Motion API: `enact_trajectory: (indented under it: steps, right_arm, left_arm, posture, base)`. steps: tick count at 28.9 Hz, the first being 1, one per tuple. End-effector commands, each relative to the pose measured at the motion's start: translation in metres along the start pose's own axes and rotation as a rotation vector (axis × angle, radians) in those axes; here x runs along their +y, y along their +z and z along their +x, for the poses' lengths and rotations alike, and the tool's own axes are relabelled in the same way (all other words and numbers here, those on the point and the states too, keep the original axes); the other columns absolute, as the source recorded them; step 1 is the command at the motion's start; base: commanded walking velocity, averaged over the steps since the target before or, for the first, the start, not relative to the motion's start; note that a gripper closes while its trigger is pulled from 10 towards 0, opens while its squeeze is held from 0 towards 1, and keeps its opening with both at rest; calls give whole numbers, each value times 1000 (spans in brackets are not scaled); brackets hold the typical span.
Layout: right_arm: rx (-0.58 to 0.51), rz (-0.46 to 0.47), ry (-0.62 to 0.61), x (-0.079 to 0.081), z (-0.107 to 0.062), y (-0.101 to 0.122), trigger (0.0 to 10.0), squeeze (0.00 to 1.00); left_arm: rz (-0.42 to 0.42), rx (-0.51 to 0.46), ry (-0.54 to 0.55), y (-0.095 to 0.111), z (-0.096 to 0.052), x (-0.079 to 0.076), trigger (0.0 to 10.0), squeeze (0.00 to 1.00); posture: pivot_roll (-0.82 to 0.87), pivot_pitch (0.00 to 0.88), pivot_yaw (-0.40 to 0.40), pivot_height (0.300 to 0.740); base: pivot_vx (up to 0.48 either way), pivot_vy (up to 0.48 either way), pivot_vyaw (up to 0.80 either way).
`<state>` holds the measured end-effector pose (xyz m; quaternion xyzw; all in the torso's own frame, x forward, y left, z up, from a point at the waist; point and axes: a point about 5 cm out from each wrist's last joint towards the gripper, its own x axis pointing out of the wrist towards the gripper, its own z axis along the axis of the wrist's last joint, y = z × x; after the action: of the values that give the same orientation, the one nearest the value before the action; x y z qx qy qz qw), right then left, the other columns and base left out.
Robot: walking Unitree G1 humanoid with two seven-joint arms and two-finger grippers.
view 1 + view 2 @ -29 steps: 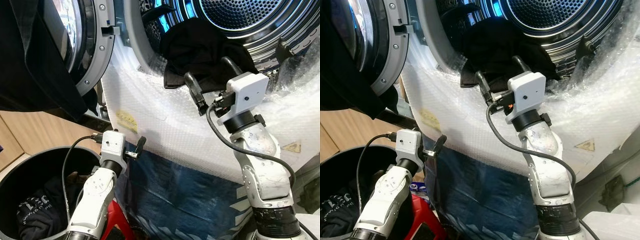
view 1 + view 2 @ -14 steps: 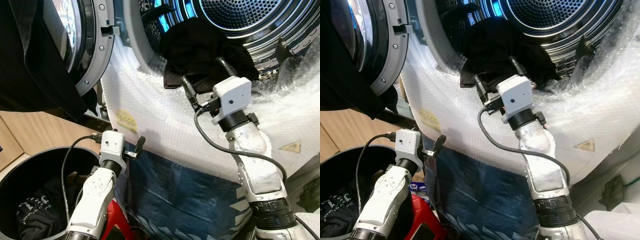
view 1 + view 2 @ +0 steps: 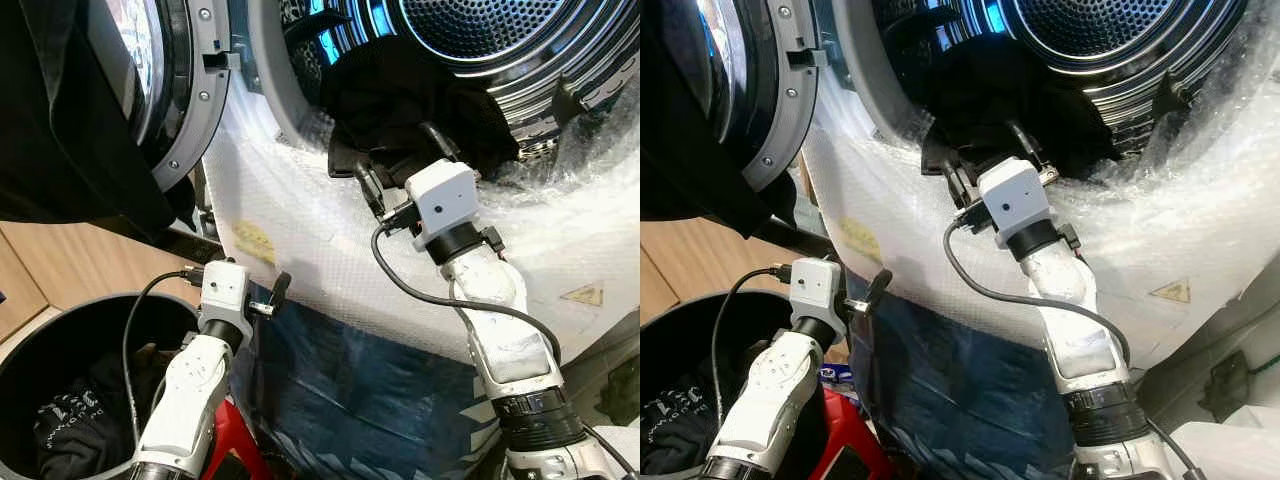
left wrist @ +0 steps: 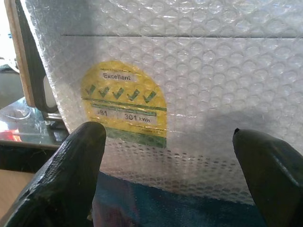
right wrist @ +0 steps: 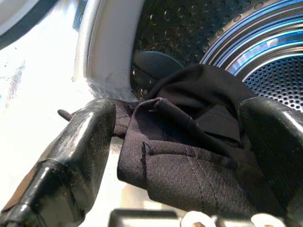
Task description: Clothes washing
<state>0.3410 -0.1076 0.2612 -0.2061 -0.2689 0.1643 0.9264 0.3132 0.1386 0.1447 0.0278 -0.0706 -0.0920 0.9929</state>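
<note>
A black garment (image 3: 400,95) hangs over the lip of the washer drum (image 3: 480,30), its hem drooping onto the bubble-wrapped front. My right gripper (image 3: 400,160) is raised to that hem and stands open, one finger on each side of the cloth (image 5: 189,161). The fingers (image 5: 80,142) are wide apart around the fold, not closed on it. My left gripper (image 4: 170,156) is open low down, facing the yellow sticker (image 4: 125,106) on the machine front, with nothing between its fingers.
The washer door (image 3: 185,90) stands open at the left with dark cloth (image 3: 60,120) draped over it. A black bucket (image 3: 90,300) at lower left holds dark clothes (image 3: 70,420). Bubble wrap (image 3: 330,250) covers the machine front.
My right gripper has moved slightly down and to the left, and is now straddling the garment's hem. The left arm has stayed still.
</note>
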Motion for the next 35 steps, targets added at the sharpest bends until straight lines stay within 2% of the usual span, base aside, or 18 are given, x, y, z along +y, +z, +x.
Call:
enact_trajectory:
  steps: [1,2,19,28,35]
  right_arm:
    - [11,-13,-8,-3,3,0,2627,0]
    - [17,-16,-8,-3,2,-1,0,0]
    - [64,-43,2,-3,3,-8,0,0]
    - [28,23,30,12,10,3,0,0]
    - [10,38,51,19,15,8,0,0]
  left_arm:
    - [7,-16,-7,4,1,-1,10000,0]
    - [6,-15,-8,4,1,-1,10000,0]
    - [12,-15,-10,4,1,-1,10000,0]
    - [6,-28,13,7,4,1,10000,0]
    - [8,-23,9,5,4,0,10000,0]
  posture:
    - [-27,0,-28,740]
    - [-26,0,-29,740]
    - [-29,0,-28,740]
    - [-27,0,-27,740]
    - [-28,0,-32,740]
  base:
    - [0,0,0]
    - [0,0,0]
    - [0,0,0]
    - [0,0,0]
    - [0,0,0]
